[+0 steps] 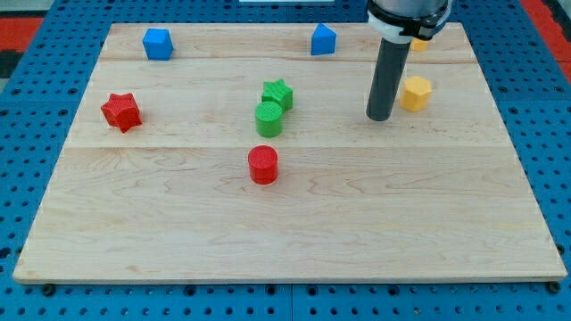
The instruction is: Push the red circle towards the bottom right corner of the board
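Note:
The red circle lies near the middle of the wooden board, slightly to the view's left of centre. My tip stands at the view's upper right, well to the right of and above the red circle, not touching it. The tip is just left of the yellow hexagon block, with a small gap between them.
A green circle touches a green star just above the red circle. A red star lies at the left. A blue cube and a blue triangle block sit at the top edge. Another yellow block is partly hidden behind the rod.

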Action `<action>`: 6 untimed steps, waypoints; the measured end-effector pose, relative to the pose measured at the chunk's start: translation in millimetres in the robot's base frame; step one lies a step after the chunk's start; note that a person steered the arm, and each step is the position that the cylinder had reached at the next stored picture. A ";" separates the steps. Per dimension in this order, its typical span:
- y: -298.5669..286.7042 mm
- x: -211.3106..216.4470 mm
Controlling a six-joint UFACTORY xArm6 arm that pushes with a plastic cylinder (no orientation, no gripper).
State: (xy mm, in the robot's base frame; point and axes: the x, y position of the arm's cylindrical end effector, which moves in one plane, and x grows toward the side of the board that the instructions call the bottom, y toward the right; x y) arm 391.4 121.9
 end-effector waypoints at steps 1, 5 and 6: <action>0.0 3.3; -61.6 44.0; -130.3 67.3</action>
State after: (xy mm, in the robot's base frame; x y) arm 458.7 -8.4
